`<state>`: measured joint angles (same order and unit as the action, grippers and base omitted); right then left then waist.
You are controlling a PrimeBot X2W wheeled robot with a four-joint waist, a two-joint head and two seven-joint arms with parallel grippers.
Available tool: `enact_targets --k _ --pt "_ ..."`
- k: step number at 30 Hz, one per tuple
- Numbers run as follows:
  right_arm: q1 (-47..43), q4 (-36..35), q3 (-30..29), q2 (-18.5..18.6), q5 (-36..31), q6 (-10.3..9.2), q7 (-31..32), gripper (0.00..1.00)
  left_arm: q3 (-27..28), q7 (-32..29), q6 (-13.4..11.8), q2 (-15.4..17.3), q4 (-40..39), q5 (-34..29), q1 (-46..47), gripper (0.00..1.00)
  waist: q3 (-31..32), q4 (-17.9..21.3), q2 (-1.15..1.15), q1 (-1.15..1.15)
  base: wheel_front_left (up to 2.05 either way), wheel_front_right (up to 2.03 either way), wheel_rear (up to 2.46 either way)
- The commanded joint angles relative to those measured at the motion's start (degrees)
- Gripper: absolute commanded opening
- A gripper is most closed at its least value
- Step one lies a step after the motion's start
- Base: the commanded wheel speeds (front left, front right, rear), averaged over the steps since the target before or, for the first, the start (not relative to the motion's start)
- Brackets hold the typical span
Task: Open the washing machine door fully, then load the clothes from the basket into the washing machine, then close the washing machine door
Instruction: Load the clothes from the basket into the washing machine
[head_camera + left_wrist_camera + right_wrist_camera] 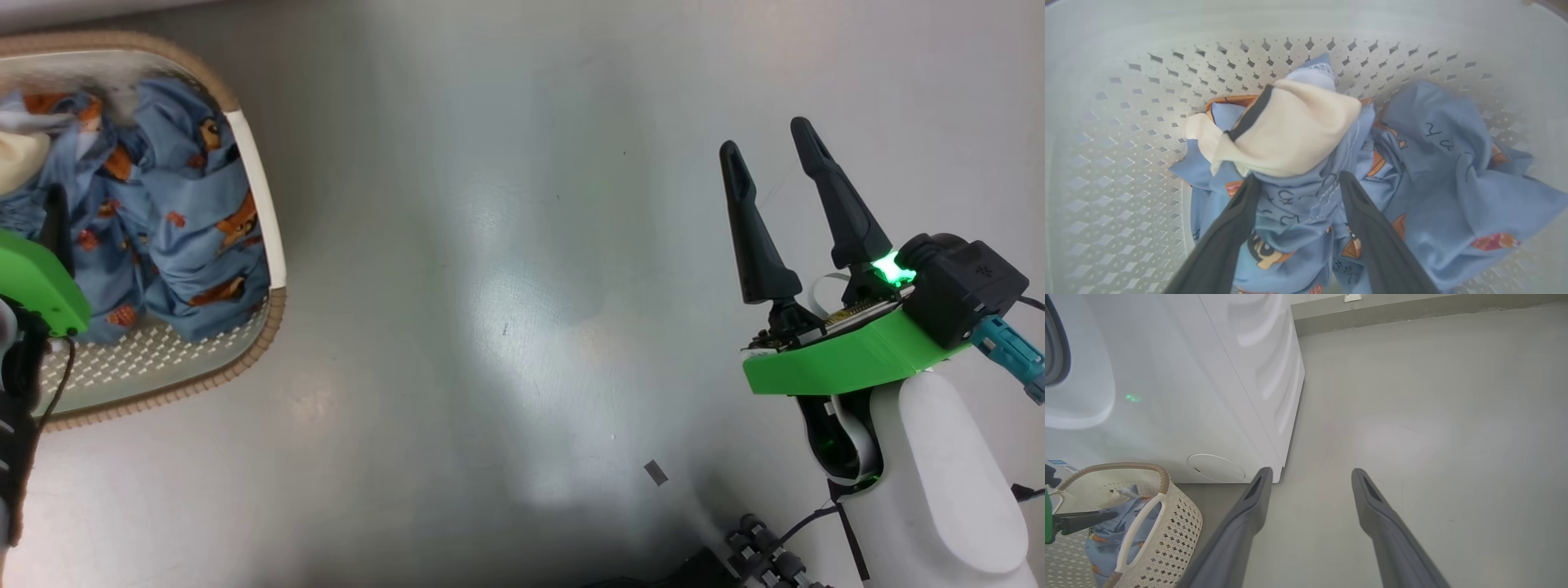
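Note:
The cream basket (260,204) with its brown rim stands on the floor at the upper left, and the blue printed clothes (180,212) lie heaped in it. My left gripper (1298,179) is down inside the basket and open. Its fingers (1237,212) straddle a raised fold of the clothes (1294,200), just below a cream collar part (1290,134). Over bare floor to the right, my right gripper (767,143) hangs open and holds nothing. The white washing machine (1180,384) stands behind the basket (1175,535). A dark curved band (1055,343) shows on its front; I cannot tell whether it is the door.
The round filter cap (1216,467) sits low on the washer's front, near its corner. Grey floor (522,286) stretches between the basket and my right arm. A small dark scrap (655,472) lies on it. A wall base (1412,312) runs behind the machine.

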<state>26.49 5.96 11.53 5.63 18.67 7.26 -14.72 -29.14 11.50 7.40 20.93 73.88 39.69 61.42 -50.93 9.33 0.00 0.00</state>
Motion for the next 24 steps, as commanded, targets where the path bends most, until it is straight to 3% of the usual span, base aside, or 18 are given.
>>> enact_targets --k 1,2,3,6,7,14,24 --pt "-1.3 -1.5 1.3 -0.5 -0.3 0.23 -0.3 1.0 0.6 -0.3 0.1 3.3 0.0 0.4 0.2 0.94 -0.2 0.2 0.0 0.0 0.0 0.0 0.0" --pt "-1.3 -1.5 1.3 -0.5 -0.3 0.23 -0.3 1.0 0.6 -0.3 0.1 3.4 0.0 0.5 0.3 0.78 -0.3 0.2 0.0 0.0 0.0 0.0 0.0" --pt "-1.3 -1.6 1.3 -0.4 -0.3 0.23 -0.3 1.0 0.5 -0.4 0.1 3.4 0.0 0.5 0.4 0.52 -0.3 0.3 0.0 0.0 0.0 0.0 0.0" --pt "-1.4 -1.8 1.3 -0.2 -0.3 0.23 -0.3 1.0 0.4 -0.4 0.0 3.6 0.0 0.5 0.5 0.21 -0.5 0.4 0.0 0.0 0.0 0.0 0.0" --pt "-1.4 -1.8 1.3 -0.2 -0.3 0.23 -0.3 1.0 0.3 -0.4 0.0 3.6 0.1 0.5 0.6 0.16 -0.5 0.5 0.0 0.0 0.0 0.0 0.0" --pt "-1.4 -1.7 0.8 -0.1 -0.5 0.23 -0.3 1.0 0.7 0.0 -0.4 3.2 0.1 1.4 0.5 0.0 0.0 -0.1 0.0 0.0 0.0 0.0 0.0" --pt "-1.0 -0.7 0.8 -0.2 -0.1 0.23 -0.3 1.0 2.8 3.3 -0.2 1.3 -0.6 3.7 -2.3 0.0 4.8 -2.1 0.0 0.0 0.0 0.0 0.0"
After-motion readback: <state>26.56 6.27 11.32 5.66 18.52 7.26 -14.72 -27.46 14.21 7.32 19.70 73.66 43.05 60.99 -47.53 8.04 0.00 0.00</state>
